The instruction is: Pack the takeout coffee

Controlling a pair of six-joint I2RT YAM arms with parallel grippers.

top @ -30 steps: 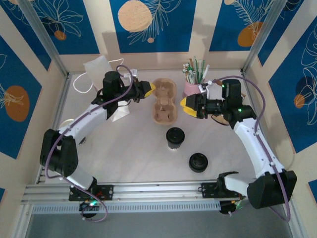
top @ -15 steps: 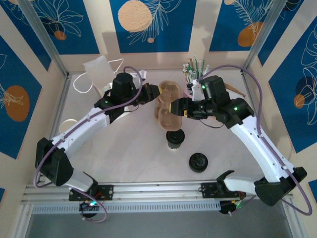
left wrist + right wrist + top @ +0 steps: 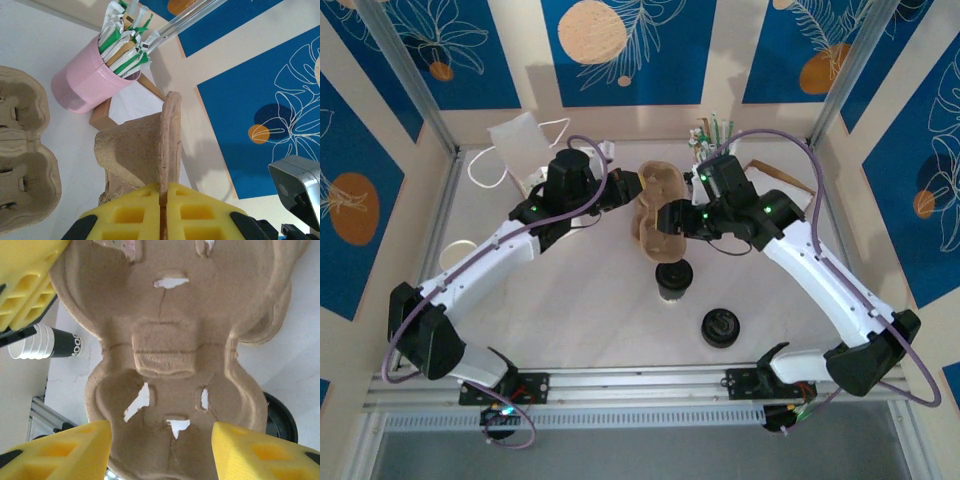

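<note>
Overhead view of a white table [image 3: 570,300] with two robot arms meeting over a brown moulded-pulp cup carrier [image 3: 653,215] near the back.

The left gripper [image 3: 163,187] is closed tight on the carrier's thin rim, with its yellow fingers pinching the edge so the carrier hangs tilted off the table. From the left wrist camera, a second pulp carrier [image 3: 25,170] lies flat on the table to the left. A pink cup of wrapped straws [image 3: 87,82] stands behind.

The right gripper [image 3: 160,440] is open. Its two yellow fingers stand apart on either side of the carrier's near end, close to the pulp but not seen pressing it.

The takeout coffee [image 3: 673,278], a small cup with a black lid, stands upright on the table. It is nearer the arm bases than the carrier, just beside the right gripper and untouched. A loose black lid [image 3: 720,327] lies nearer the front edge. A white paper bag [image 3: 520,140] with cord handles sits at the back left.

The step in hand appears to be readying a carrier, with the cup not yet packed. Next, the right fingers likely need to close squarely on the free end. The carrier can then be steadied or set flat, wells upward, before the coffee is lifted in. A slanted carrier could tip the cup.
</note>
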